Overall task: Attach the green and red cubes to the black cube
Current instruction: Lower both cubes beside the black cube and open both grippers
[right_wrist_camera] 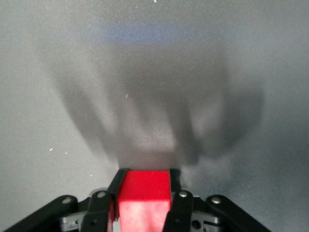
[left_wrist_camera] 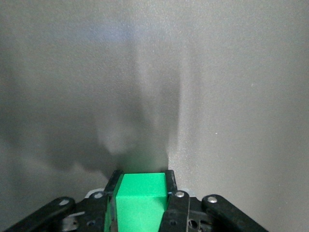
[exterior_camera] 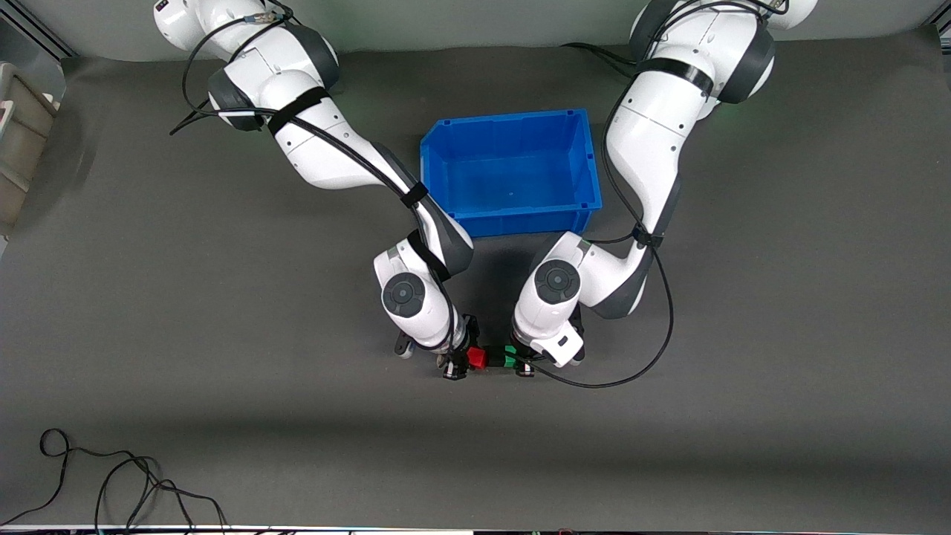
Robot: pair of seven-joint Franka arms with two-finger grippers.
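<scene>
My right gripper (exterior_camera: 461, 362) is shut on the red cube (exterior_camera: 476, 359), low over the grey mat between the blue bin and the front camera. My left gripper (exterior_camera: 522, 362) is shut on the green cube (exterior_camera: 510, 359). The black cube (exterior_camera: 493, 362) shows as a small dark block between the two coloured cubes; the three stand in one row and look to be touching. In the left wrist view the green cube (left_wrist_camera: 141, 198) fills the gap between the fingers of the left gripper (left_wrist_camera: 143, 179). In the right wrist view the red cube (right_wrist_camera: 144, 195) sits in the right gripper (right_wrist_camera: 147, 175). The black cube is hidden in both wrist views.
The blue bin (exterior_camera: 513, 119) stands empty between the two arms, farther from the front camera than the cubes. A loose black cable (exterior_camera: 111, 475) lies near the front edge at the right arm's end. A beige object (exterior_camera: 22, 141) sits at the table's edge there.
</scene>
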